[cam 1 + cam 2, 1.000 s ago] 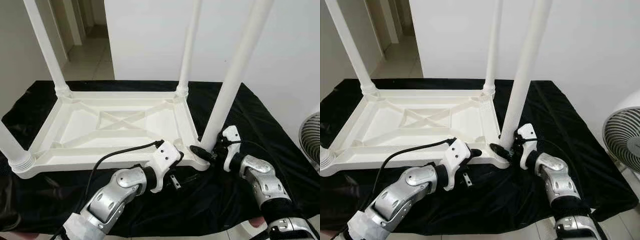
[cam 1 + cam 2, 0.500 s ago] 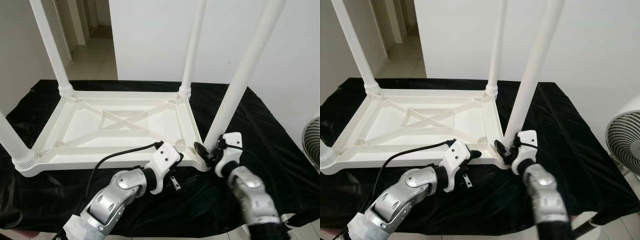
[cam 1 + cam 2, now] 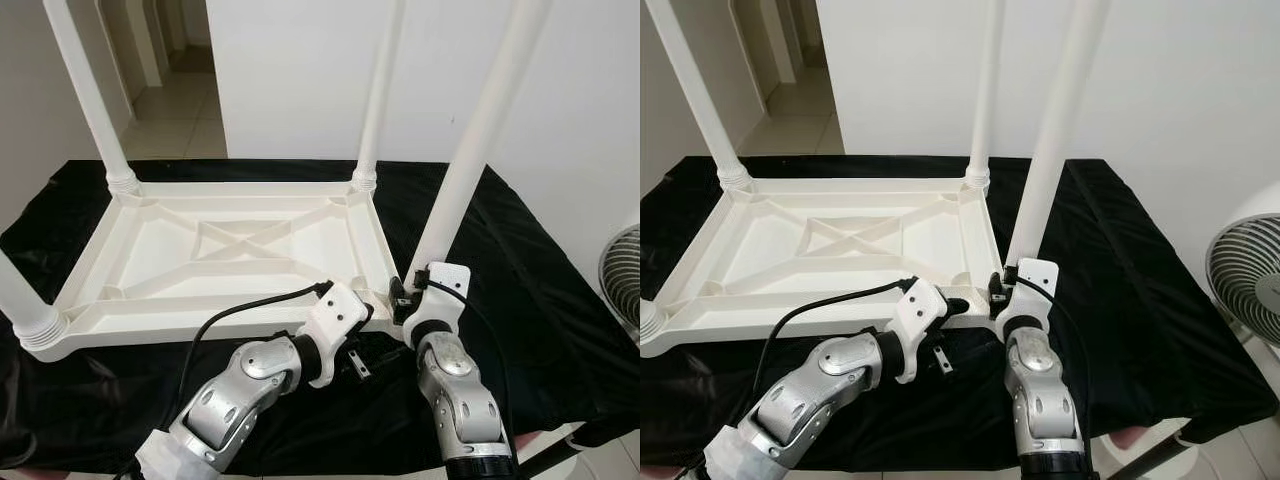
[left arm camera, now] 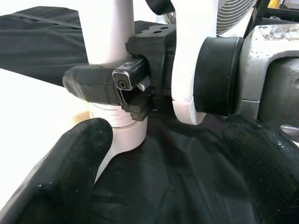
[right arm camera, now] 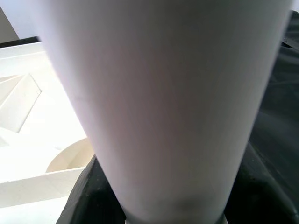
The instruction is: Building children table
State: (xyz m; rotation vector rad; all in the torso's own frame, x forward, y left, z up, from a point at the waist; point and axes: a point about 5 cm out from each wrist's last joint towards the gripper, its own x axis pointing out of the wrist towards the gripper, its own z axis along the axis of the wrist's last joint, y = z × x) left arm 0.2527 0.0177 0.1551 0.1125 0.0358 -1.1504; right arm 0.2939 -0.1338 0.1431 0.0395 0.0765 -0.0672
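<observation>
White plastic table (image 3: 240,250), upside down on a black cloth (image 3: 520,280), takes up the middle of your left eye view, with four legs rising from its corners. You have the right gripper (image 3: 400,296) at the lower centre-right of that frame, pressed against the base of the near right leg (image 3: 470,160), where the leg meets the table's corner. In the left wrist view one black finger (image 4: 93,84) of that gripper lies across the front of the leg just above its threaded collar, so the jaws look closed around the leg, though the far finger is hidden. Your left gripper (image 3: 362,318) sits just left of it, at the table's near edge by the same corner; its fingers (image 4: 70,172) stand wide apart in the left wrist view, holding nothing. A black cable (image 3: 240,310) runs along the left arm. At the right edge of the right eye view you can see part of a fan (image 3: 1245,280).
</observation>
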